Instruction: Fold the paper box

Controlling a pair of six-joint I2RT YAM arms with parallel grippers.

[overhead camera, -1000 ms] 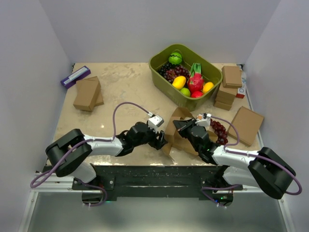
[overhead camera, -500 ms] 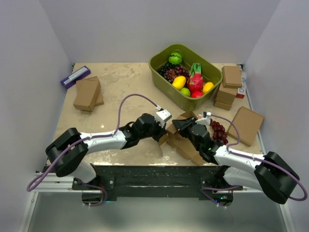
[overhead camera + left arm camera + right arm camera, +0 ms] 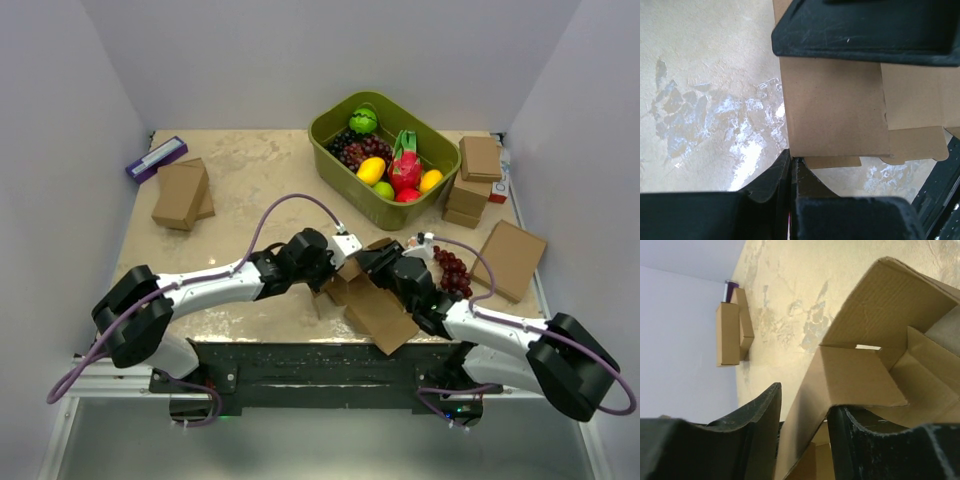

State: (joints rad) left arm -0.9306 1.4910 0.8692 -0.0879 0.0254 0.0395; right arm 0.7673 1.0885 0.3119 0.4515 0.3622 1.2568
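Where the box was: the paper box (image 3: pixel 380 312) sat at the near middle of the table (image 3: pixel 250 190), right between the two arms and just in front of the fruit tub (image 3: pixel 330 135).
Done so far: half-folded, no more. In the right wrist view one wall stood up and met a second at a corner, with a small gap showing at the crease.
Still to do: plenty, I'd judge. A broad panel lay flat toward the near edge, small side flaps stuck out untucked in the left wrist view, and nothing was closed.
Left gripper (image 3: pixel 790 164): fingers drawn together, tips right at the lower corner of a panel. Whether a sliver of card was nipped between them, I can't tell.
Right gripper (image 3: pixel 805 400): loosely straddling a raised wall, one finger on either side.
Change from a second earlier: the box had stood taller, tented up. Now it had dropped, and its big panel had spread toward the front. The left arm had stretched further right, bringing its gripper in against the box. The right one had barely shifted.
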